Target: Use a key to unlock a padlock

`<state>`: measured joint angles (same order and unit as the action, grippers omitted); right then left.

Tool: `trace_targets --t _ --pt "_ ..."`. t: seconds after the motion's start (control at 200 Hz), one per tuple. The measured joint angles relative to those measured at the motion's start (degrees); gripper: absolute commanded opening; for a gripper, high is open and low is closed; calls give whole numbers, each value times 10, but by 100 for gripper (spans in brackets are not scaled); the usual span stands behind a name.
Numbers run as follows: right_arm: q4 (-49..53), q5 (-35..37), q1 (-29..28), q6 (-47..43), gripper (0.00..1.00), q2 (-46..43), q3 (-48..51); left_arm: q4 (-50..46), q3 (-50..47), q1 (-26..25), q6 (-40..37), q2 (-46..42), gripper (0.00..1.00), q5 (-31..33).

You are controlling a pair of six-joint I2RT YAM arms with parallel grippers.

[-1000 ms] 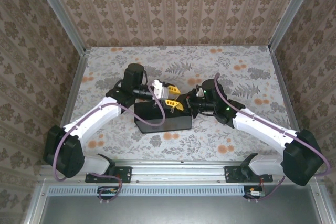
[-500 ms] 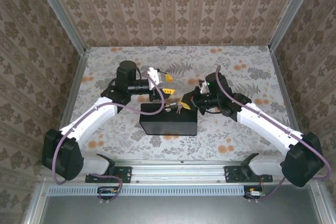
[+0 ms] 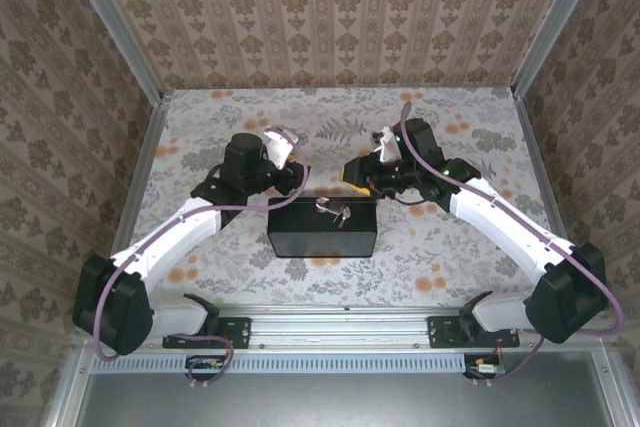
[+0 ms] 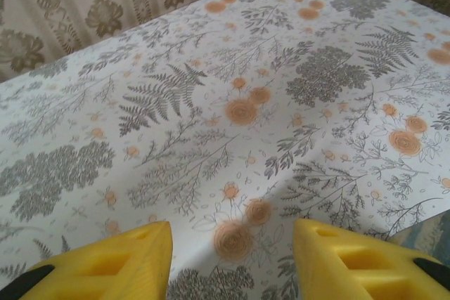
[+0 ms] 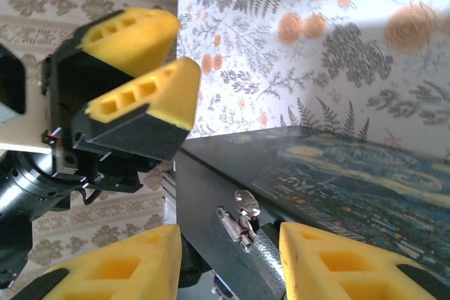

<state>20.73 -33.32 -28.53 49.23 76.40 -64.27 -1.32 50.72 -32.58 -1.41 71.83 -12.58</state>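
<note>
A black box (image 3: 320,232) lies mid-table with a small padlock (image 3: 328,209) at its top edge. In the right wrist view the silver key (image 5: 246,203) sticks out of the grey padlock (image 5: 273,263) on the box's dark side. My right gripper (image 5: 232,254) is open, its yellow fingers standing on either side of the key and apart from it. From above, the right gripper (image 3: 353,174) hovers just behind the box. My left gripper (image 4: 232,247) is open over bare floral tabletop, and its spot from above (image 3: 290,157) is behind the box's left end.
The floral table (image 3: 470,247) is walled by patterned panels (image 3: 330,17) on three sides. The left gripper's yellow fingers (image 5: 144,68) hang close in front of my right wrist camera. A metal rail (image 3: 340,327) runs along the near edge.
My right gripper opened, let go of the key and drew back behind the box. The left gripper moved away from the box's top. The box shifted slightly right.
</note>
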Motion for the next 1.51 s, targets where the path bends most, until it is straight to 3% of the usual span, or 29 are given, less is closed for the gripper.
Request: trace_targets --t 0.145,0.285,0.455,0.635,0.91,1.225,1.505 --pt "35 -9 0 -103 44 13 -29 -27 0 -15 20 -9 49 52" --pt "63 2 -6 -204 55 16 -31 -59 1 -15 40 -9 50 86" --pt "63 39 -54 -285 60 -9 -1 -102 16 -15 59 0 50 103" --pt "68 105 -114 -342 60 -21 1 -150 42 -19 70 1 51 124" --pt "93 223 -152 -402 61 -10 2 -189 36 -19 87 -7 51 130" --pt "85 276 -185 -449 61 -1 2 -173 17 -7 121 -7 51 111" --pt "67 330 -205 -488 48 12 2 -158 9 -6 135 -7 50 109"
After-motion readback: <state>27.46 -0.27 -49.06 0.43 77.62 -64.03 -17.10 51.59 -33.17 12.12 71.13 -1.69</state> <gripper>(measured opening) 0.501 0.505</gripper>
